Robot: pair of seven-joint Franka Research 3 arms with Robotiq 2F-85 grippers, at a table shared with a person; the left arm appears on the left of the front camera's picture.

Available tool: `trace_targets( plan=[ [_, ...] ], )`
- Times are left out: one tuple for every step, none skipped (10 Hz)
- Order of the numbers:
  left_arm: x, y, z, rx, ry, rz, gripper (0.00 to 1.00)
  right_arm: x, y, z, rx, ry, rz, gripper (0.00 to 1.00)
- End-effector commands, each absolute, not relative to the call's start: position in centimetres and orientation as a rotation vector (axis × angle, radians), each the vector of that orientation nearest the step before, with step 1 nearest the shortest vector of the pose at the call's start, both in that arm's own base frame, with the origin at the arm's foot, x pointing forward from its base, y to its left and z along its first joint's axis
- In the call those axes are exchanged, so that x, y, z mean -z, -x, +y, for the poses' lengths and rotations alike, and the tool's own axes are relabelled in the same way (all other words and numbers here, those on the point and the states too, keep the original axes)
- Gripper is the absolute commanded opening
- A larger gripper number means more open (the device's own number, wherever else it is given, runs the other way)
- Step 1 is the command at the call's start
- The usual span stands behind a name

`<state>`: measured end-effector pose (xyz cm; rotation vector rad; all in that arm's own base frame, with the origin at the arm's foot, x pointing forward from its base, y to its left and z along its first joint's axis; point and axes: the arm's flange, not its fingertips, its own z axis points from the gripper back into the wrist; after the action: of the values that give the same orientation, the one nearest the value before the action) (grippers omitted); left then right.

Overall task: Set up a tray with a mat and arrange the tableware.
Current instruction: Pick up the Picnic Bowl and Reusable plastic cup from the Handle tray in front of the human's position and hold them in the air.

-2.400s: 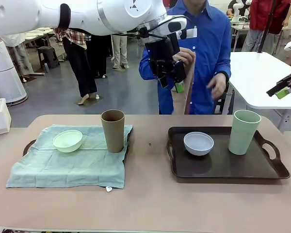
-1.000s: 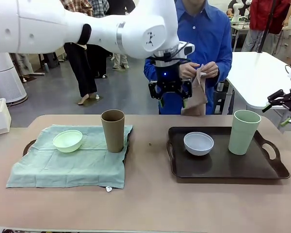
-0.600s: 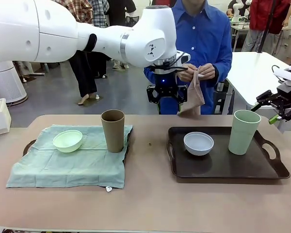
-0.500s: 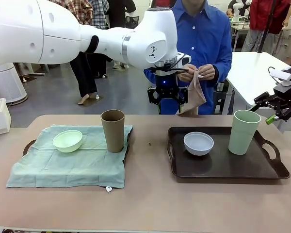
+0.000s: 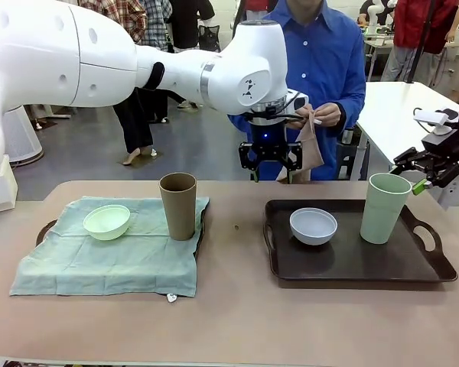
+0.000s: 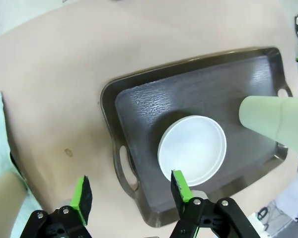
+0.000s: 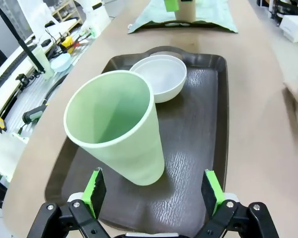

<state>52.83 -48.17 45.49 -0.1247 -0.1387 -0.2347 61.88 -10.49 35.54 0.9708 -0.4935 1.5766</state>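
A dark brown tray (image 5: 352,264) on the right carries a pale blue-white bowl (image 5: 314,225) and a pale green cup (image 5: 385,206). To the left, a green mat (image 5: 99,260) covers another tray (image 5: 44,230), with a mint green bowl (image 5: 107,222) and a brown cup (image 5: 178,205) on it. My left gripper (image 5: 270,158) hangs open over the table's far edge, looking down on the bowl (image 6: 192,148) past its own jaws (image 6: 131,191). The right gripper (image 5: 417,173) is open just right of the green cup (image 7: 116,134), which stands ahead of its spread fingers (image 7: 153,191).
A person in a blue shirt stands at the far side, both hands holding a folded brown cloth (image 5: 310,145) right behind my left gripper. A white table (image 5: 413,115) sits at the back right. Bare tabletop lies between the two trays and along the front.
The left gripper has sunk from the person's hands toward the table edge. The right gripper has come in from the right to the green cup. The person has folded the brown cloth.
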Motion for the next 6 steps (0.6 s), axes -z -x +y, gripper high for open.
trace_targets(
  plan=[
    [-45.8,-54.1,-48.7,0.245,0.100,-0.161,0.84,-36.0,-60.9,-9.6,-1.589,-0.965,-0.437,1.00],
    [-45.9,-54.4,-48.9,0.246,0.113,-0.158,0.84,-35.7,-60.2,-9.8,-1.585,-0.968,-0.435,1.00],
    [-45.9,-54.6,-49.2,0.251,0.121,-0.153,0.84,-35.4,-59.8,-10.2,-1.578,-0.973,-0.429,1.00],
    [-46.0,-54.9,-49.4,0.252,0.128,-0.150,0.84,-35.0,-59.6,-10.6,-1.568,-0.981,-0.432,1.00],
    [-46.0,-55.0,-49.5,0.252,0.129,-0.149,0.84,-34.8,-59.4,-10.8,-1.566,-0.979,-0.429,1.00],
    [-46.4,-55.1,-49.6,0.309,0.148,-0.137,0.84,-34.8,-59.0,-10.7,-1.574,-0.921,-0.374,1.00]
  ],
)
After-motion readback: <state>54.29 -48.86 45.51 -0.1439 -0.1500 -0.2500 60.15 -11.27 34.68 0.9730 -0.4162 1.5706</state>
